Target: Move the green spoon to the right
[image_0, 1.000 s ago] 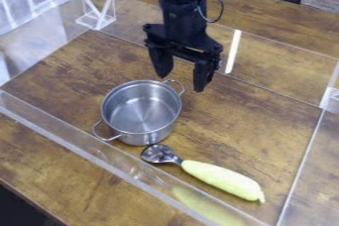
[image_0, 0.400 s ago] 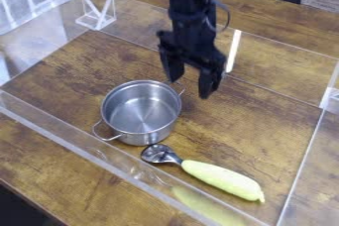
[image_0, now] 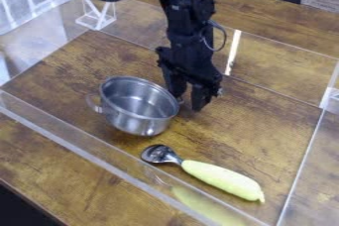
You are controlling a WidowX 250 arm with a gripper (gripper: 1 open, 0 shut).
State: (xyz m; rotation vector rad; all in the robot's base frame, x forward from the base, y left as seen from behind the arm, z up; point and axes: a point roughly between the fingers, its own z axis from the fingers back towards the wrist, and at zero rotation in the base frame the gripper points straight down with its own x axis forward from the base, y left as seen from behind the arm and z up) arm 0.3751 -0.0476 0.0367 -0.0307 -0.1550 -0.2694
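- The gripper (image_0: 191, 93) points straight down over the middle of the wooden tabletop (image_0: 265, 121), its dark fingers (image_0: 203, 95) low, at about the level of the pot's rim.
- Its jaws stand a little apart with nothing visibly between them; whether they are closing on anything cannot be told from this view.
- The black arm (image_0: 183, 17) rises from the gripper toward the far edge of the tabletop.
- The steel pot (image_0: 137, 105) sits just left of the gripper, its right rim close to or touching the nearer finger; it looks slightly tilted.
- The green spoon (image_0: 204, 170) lies flat near the front edge of the tabletop, well apart from the gripper and in front of the pot.
- Its long axis runs diagonally: the silver bowl (image_0: 161, 155) points left and slightly back toward the pot, the thick yellow-green handle (image_0: 223, 178) points toward the front right corner.
- A clear acrylic wall (image_0: 79, 147) borders the front and sides of the tabletop.
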